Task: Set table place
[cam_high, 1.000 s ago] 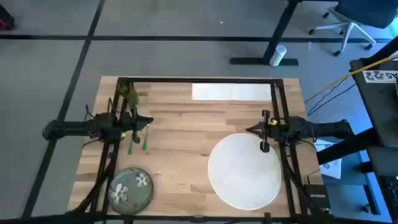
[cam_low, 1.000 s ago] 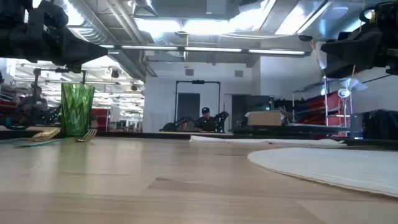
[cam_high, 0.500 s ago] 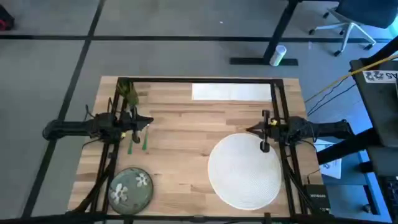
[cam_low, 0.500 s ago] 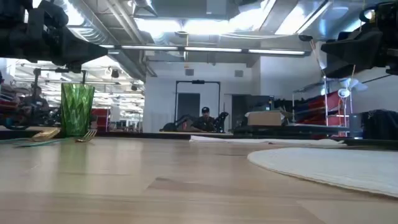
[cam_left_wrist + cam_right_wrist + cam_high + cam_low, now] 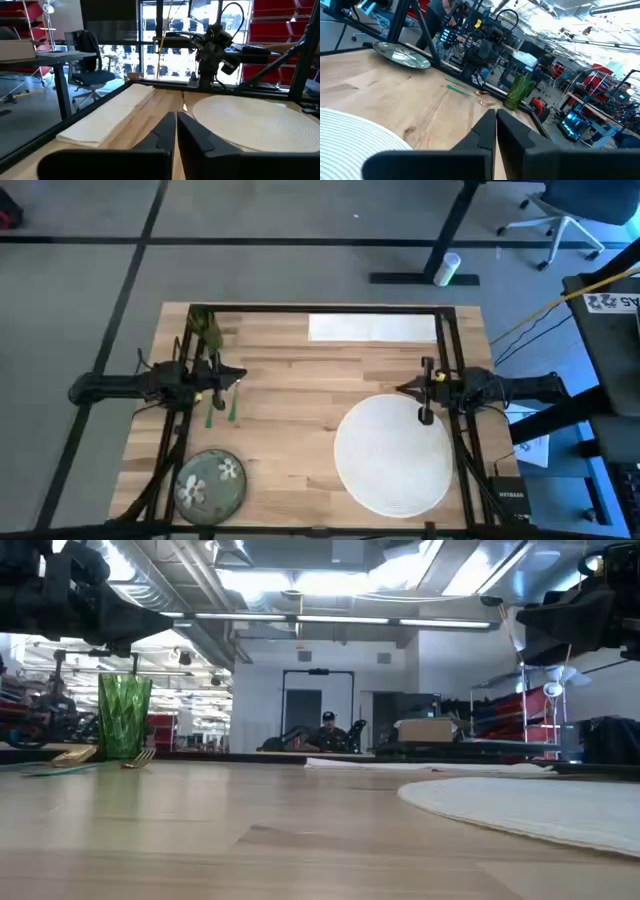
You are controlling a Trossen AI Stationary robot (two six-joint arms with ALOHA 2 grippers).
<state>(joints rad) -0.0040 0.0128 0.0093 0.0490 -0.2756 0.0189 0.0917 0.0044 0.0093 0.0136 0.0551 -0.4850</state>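
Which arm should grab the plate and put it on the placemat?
Left. The plate lies at the table's near left corner, close to the left gripper; the right gripper hovers by the placemat.

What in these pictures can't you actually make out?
- Fork and gold utensil: high view, partly under the left gripper; low view, only small shapes beside the cup.
- Plate: high view, arm frame crosses its edge; absent from the low view.
- Napkin: low view, just a thin edge-on strip.
- Placemat: low view, cut off by the picture's right edge.
- Right gripper: low view, partly out of frame.
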